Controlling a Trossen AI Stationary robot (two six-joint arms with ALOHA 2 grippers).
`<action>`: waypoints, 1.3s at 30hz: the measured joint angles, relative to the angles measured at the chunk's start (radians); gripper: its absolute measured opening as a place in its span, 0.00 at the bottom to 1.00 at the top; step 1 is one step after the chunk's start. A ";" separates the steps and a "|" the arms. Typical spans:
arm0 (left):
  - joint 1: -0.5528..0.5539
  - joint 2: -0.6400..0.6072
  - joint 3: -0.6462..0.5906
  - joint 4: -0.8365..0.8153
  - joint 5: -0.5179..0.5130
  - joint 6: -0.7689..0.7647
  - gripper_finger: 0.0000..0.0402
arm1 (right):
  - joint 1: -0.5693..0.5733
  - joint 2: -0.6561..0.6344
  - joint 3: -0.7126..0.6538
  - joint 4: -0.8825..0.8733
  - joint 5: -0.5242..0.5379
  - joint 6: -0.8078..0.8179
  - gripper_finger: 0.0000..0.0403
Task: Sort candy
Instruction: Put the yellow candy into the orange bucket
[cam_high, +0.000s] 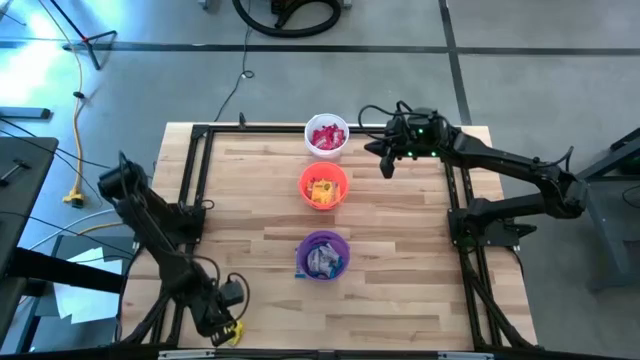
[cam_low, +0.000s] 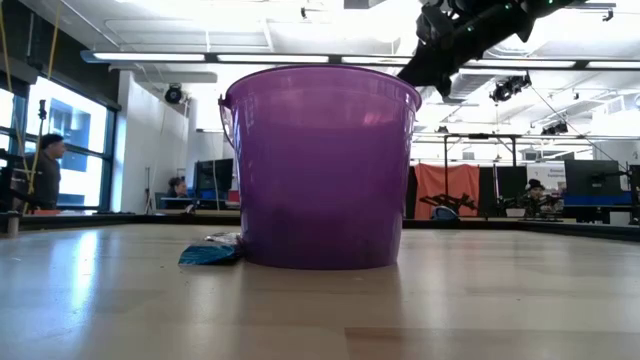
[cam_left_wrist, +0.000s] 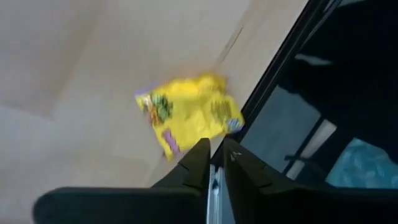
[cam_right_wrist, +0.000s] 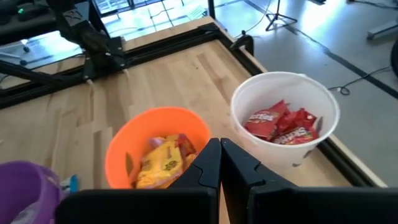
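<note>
Three cups stand in a row down the table's middle: a white cup with red candy, an orange cup with yellow candy, and a purple cup with blue-white candy. One blue candy lies on the table against the purple cup. My left gripper is at the table's near left corner, its fingertips at a yellow candy. My right gripper hovers shut and empty, right of the white and orange cups. At my left gripper, the yellow candy's wrapper shows flat beyond the fingers, over the wood beside the black frame rail. Whether that candy is lifted clear of the table, I cannot tell.
A black frame rail runs along the table's left, far and right sides. The left arm's base stands at the left edge, the right arm's base at the right edge. People sit in the room behind.
</note>
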 joint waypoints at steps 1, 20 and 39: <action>-0.007 0.013 0.000 0.008 0.016 -0.012 0.09 | 0.006 0.000 0.000 0.000 0.000 0.008 0.00; -0.018 0.219 0.005 0.088 -0.020 0.205 0.44 | 0.073 0.000 0.000 0.000 0.071 0.027 0.00; 0.031 0.137 -0.004 -0.004 -0.028 0.261 0.02 | 0.073 0.000 0.000 0.000 0.076 0.033 0.00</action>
